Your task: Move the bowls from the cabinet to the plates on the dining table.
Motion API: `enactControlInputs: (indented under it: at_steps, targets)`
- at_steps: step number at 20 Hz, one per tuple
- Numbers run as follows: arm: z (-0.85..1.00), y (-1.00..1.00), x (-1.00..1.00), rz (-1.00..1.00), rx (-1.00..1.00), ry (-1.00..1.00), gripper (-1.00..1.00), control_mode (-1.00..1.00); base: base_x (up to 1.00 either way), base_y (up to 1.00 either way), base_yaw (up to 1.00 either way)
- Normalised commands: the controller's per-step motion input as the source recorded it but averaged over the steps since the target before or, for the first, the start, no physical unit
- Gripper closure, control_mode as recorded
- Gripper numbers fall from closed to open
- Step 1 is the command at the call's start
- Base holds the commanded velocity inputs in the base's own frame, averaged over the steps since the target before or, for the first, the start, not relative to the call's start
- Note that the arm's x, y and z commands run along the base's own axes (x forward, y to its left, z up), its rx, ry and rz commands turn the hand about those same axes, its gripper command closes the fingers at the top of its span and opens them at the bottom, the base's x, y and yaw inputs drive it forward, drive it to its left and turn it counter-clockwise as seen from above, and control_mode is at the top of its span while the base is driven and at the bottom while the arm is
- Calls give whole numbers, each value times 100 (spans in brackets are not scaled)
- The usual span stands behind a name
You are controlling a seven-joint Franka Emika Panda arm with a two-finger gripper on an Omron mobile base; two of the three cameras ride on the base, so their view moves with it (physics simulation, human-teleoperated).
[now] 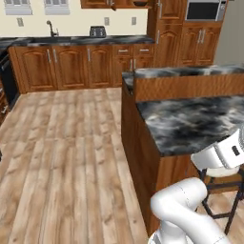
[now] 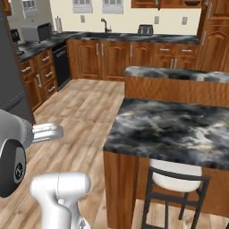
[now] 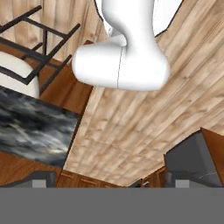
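The dining table (image 1: 190,124) (image 2: 179,129), with a black-and-white marble top and brown wooden sides, stands just ahead of the base. The reddish-brown wall cabinet (image 1: 102,4) (image 2: 147,3) hangs far off above the back counter, cut by the top edge. A dark rounded shape (image 2: 192,2) sits in it; I cannot tell whether it is a bowl. The plates are out of view. In the hand view my gripper (image 3: 109,183) is open, with nothing between its tips, and looks down at the wooden floor and the table's corner (image 3: 35,127).
A white-seated black stool (image 2: 174,179) (image 1: 224,181) stands at the table's near side, close to the arm. Base cabinets, a sink and a toaster (image 1: 97,31) line the back wall. A dishwasher (image 2: 60,62) and a grey fridge (image 2: 11,76) stand to the left. Wooden floor lies open left of the table.
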Motion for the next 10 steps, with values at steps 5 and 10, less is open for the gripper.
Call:
enactControlInputs:
  at_steps: [5, 10]
  targets:
    - [0, 0, 0, 0, 0, 0, -100, 100, 14, 97, 0]
    - [0, 0, 0, 0, 0, 0, -100, 100, 65, 51, 0]
